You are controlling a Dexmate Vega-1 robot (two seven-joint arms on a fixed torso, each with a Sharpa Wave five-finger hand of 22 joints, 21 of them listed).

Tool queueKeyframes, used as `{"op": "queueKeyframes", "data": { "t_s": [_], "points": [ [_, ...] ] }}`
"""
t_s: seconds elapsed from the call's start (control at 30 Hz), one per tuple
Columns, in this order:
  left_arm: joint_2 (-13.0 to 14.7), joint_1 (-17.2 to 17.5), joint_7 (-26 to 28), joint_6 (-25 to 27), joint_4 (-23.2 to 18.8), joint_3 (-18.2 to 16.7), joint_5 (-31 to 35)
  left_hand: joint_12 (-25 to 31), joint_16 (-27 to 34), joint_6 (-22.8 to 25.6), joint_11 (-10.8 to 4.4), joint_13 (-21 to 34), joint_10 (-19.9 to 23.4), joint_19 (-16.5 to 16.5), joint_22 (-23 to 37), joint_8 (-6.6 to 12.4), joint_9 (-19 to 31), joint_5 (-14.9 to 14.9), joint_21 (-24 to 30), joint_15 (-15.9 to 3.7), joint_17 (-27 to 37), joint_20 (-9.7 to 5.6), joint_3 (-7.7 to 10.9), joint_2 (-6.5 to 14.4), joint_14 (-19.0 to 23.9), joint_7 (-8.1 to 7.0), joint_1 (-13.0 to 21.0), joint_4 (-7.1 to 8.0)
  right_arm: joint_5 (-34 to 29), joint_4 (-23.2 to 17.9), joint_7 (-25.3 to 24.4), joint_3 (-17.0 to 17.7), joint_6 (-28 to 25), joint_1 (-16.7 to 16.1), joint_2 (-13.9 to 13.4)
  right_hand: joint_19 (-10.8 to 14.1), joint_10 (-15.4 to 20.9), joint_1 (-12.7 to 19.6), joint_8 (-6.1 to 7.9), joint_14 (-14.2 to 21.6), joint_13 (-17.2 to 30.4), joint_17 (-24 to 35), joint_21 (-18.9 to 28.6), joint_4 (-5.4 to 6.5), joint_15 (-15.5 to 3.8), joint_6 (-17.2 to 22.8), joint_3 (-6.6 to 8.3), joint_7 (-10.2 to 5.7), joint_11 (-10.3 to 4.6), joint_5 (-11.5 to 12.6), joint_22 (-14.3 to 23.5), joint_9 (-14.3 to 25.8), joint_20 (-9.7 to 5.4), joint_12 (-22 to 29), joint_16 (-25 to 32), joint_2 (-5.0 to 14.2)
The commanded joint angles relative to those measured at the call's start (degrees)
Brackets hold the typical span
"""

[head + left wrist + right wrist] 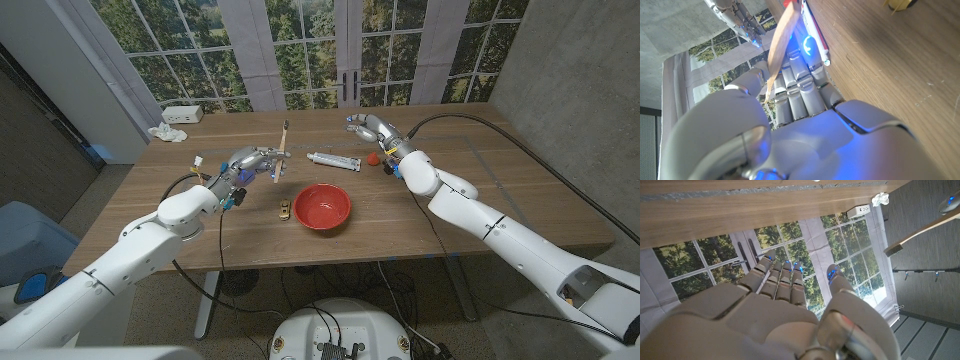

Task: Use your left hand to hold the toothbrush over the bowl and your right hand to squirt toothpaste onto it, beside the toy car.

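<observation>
Now: toothbrush lifted, toothpaste not yet picked up.
The left robot hand (248, 161) grips the wooden toothbrush (281, 152) upright, short of the red bowl (322, 206), which sits just beyond it toward the right arm with the small toy car (285, 208) beside its rim. The right robot hand (371, 127) hovers empty, fingers loosely extended, past the toothpaste tube (334, 160) lying on the tabletop (480, 190). Next, I judge, the right must drop onto the tube while the left carries the brush over the bowl.
</observation>
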Motion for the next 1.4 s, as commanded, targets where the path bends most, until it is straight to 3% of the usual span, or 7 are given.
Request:
{"op": "queueKeyframes", "data": {
  "t_s": [0.03, 0.97, 1.4],
  "points": [
    [-0.1, 1.0, 0.5, 0.8, -0.5, -0.7, -2.3, -0.1, -0.1, 2.8, -11.43, 0.2, 11.8, 0.0, 0.0, -0.22, 0.0, 0.3, 0.5, -5.92, 0.2, -8.67, 2.25, 1.9, 5.7, -1.38, 1.4, 1.52, -3.0, 1.8, 2.1, -3.1, -3.5, 2.9, 0.8, 0.4, -0.4, 0.8, -0.12, -0.2, 0.1, 0.2, -0.3, 0.19, -0.43, -0.2, 0.29, -0.49, -0.50, 0.4, 0.3, 0.1, -0.09, -0.2, -0.1, -0.41],
    [1.1, -1.4, -1.0, 3.6, 0.3, 0.1, -3.8, -0.4, -0.2, 2.9, -11.40, 0.3, 12.3, 0.4, 0.1, -0.88, -0.2, 0.1, 0.6, -5.91, 0.2, -8.69, 2.24, 1.9, 6.1, -1.10, 1.8, 1.25, -9.7, 5.8, 5.0, -9.0, -9.2, 8.2, 2.9, 0.1, -1.8, 2.2, -0.29, -1.3, 0.1, 0.1, -1.0, 0.24, -0.98, -1.4, 0.45, -1.49, -1.16, 0.5, 0.3, 0.2, -0.02, -0.5, -0.5, -0.32],
    [1.4, -1.7, -1.7, 3.6, 0.8, 0.2, -4.2, -0.6, -0.2, 3.0, -11.39, 0.5, 12.2, 0.4, 0.1, -1.11, -0.2, 0.1, 0.6, -5.93, 0.3, -8.69, 2.22, 2.0, 6.2, -0.97, 2.0, 1.23, -12.2, 7.6, 6.8, -11.8, -12.7, 10.6, 5.2, -0.1, -2.0, 2.9, -0.31, -1.8, 0.1, 0.0, -1.3, 0.26, -1.21, -1.8, 0.54, -1.69, -1.56, 0.6, 0.3, 0.2, -0.24, -0.5, -0.6, -0.23]
  ]
}}
